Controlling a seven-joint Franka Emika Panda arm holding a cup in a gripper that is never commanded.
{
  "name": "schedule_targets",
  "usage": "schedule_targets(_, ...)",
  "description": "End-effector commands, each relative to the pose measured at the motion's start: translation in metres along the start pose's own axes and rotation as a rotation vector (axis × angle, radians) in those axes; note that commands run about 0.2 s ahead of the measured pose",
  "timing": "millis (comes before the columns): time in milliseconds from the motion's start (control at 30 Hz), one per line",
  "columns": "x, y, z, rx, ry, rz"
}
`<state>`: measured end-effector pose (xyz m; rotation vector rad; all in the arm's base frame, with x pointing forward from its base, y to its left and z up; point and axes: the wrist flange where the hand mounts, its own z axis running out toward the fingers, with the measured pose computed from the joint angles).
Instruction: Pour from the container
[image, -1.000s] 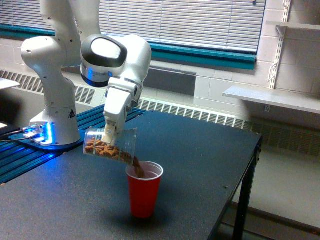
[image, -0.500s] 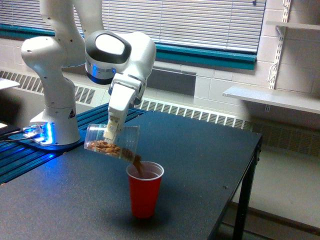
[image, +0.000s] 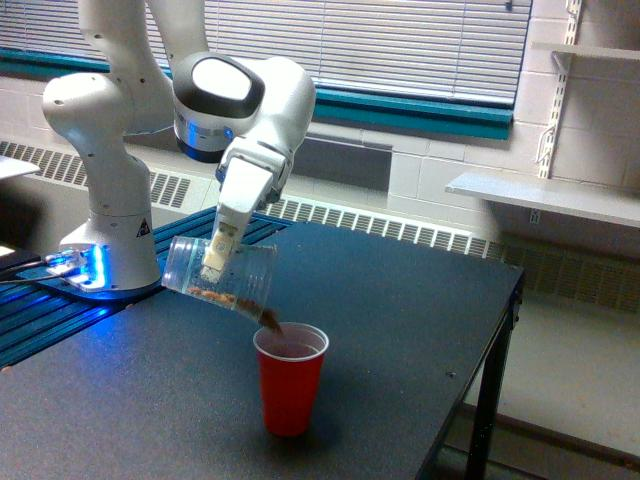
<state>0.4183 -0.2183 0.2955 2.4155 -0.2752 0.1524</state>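
The container (image: 222, 277), a clear plastic cup, is held almost on its side above the dark table (image: 400, 330), mouth down toward the exterior view's right. My gripper (image: 214, 265) is shut on it from above. A few brown nut-like pieces lie along its lower wall, and a small stream of them falls from its lip into the red cup (image: 290, 378), which stands upright just below with brown pieces inside.
The arm's white base (image: 105, 215) stands at the exterior view's left on a blue-lit mount. The table's edge (image: 505, 300) runs down the right. A wall shelf (image: 545, 195) and a radiator sit behind.
The container has tipped further, with its closed end rising and lifting slightly. Most of the nut pieces have left it and gone into the red cup.
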Motion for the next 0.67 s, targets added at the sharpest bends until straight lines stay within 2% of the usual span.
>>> schedule_targets(33,0.0055,0.0028,-0.0078,-0.008,0.006,-0.053)
schedule_targets(367,0.0073,0.0065,-0.0108,-0.011,0.004,-0.075)
schedule_targets(667,0.006,0.0043,-0.0108,0.007,0.005,-0.067)
